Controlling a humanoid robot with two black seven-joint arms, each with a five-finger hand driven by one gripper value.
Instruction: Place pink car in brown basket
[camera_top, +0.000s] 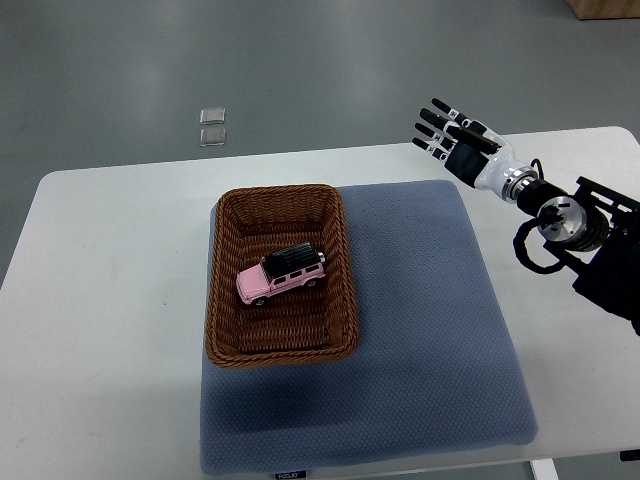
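A pink toy car (281, 273) with a black roof lies inside the brown wicker basket (225, 290), near its middle and turned slightly askew. My right hand (445, 133) hovers over the table's far right side, well away from the basket, with its fingers spread and nothing in them. Its arm enters from the right edge. My left arm does not show.
The basket stands on a blue-grey mat (430, 320) that covers the middle of a white table (110, 300). Two small clear squares (212, 127) lie on the grey floor beyond the table's far edge. A wooden corner (605, 8) shows at top right.
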